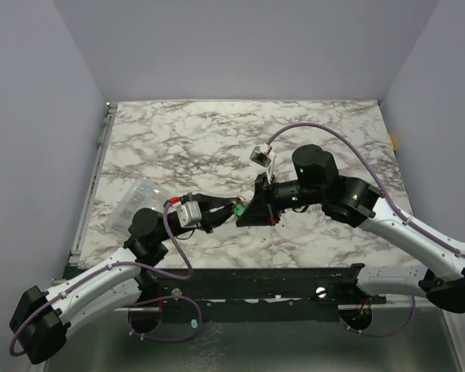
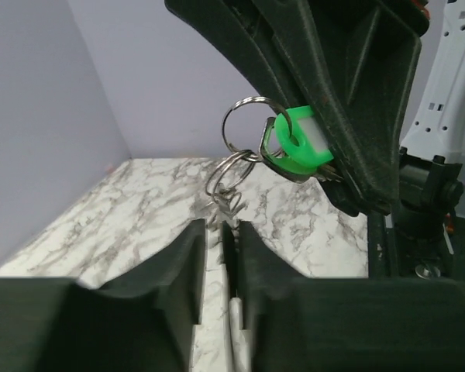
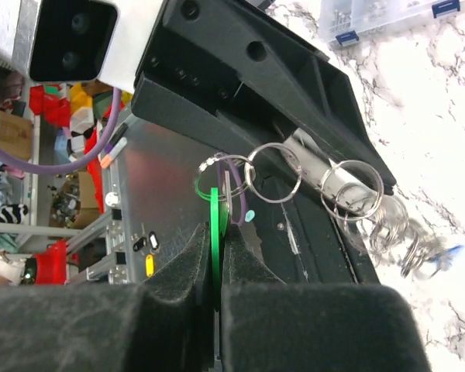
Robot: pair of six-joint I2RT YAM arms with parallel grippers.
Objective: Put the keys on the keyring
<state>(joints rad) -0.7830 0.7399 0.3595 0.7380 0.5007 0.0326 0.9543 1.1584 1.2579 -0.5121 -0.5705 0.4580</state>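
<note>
Right claw [image 3: 215, 242] pinches green key [image 2: 296, 147], keyring [image 2: 244, 124] dangling

The left arm [image 1: 101, 283] and the right arm [image 1: 403, 229] are made of white tubes joined by round black joints. A thin purple cable [image 1: 174, 248] is looped along each one. The left pincer [image 1: 226, 211] and the right pincer [image 1: 248, 211] are black and wedge-shaped. A small white camera box [image 1: 262, 157] is fixed behind each. Tiny green lights [image 1: 303, 167] are seen on the right arm's black joint. The fingers [image 2: 170, 271] are lined with dark, soft-looking pads. Small round screw holes [image 3: 256, 50] are seen in the black shell.
</note>
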